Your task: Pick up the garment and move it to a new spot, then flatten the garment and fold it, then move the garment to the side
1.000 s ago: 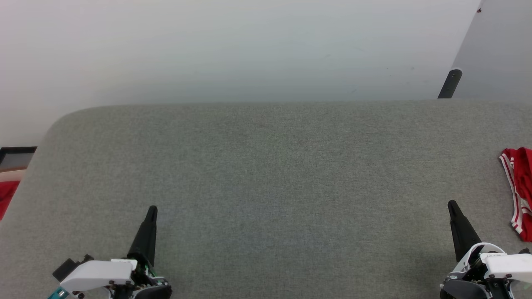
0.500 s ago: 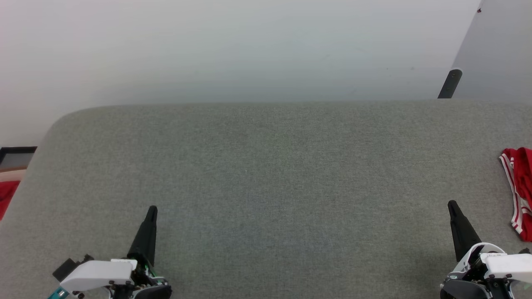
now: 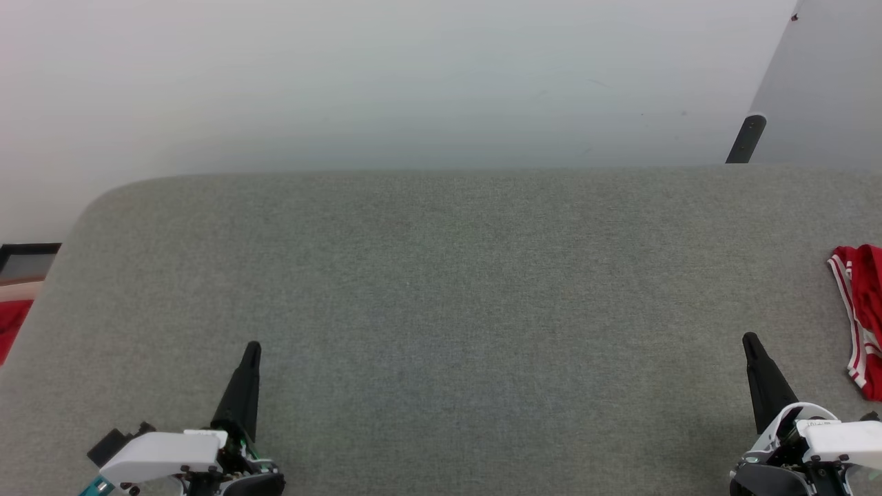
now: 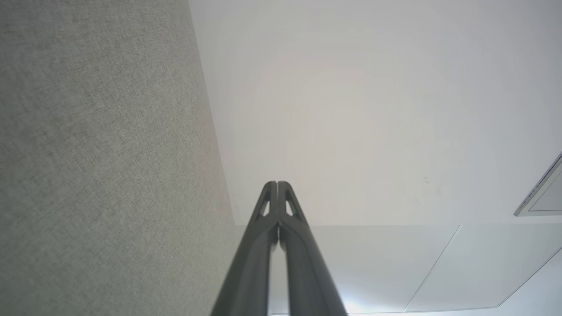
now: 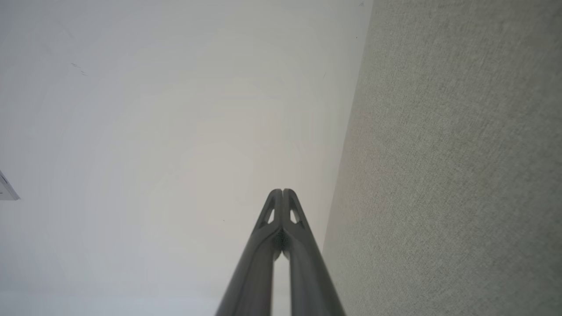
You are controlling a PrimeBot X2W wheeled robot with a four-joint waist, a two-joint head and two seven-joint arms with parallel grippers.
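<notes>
The garment (image 3: 865,320), red with red-and-white striped trim, lies bunched at the far right edge of the grey fabric table (image 3: 441,289), cut off by the head view's border. My right gripper (image 3: 750,341) stands at the lower right, a short way left of the garment and apart from it, fingers shut with nothing between them (image 5: 281,193). My left gripper (image 3: 253,348) rests at the lower left, far from the garment, also shut and holding nothing (image 4: 276,184).
A dark post (image 3: 745,139) and a pale panel stand beyond the table's far right corner. Past the table's rounded left corner lie a red patch (image 3: 10,327) and a dark-framed item (image 3: 27,260) on the floor. A plain white wall lies behind.
</notes>
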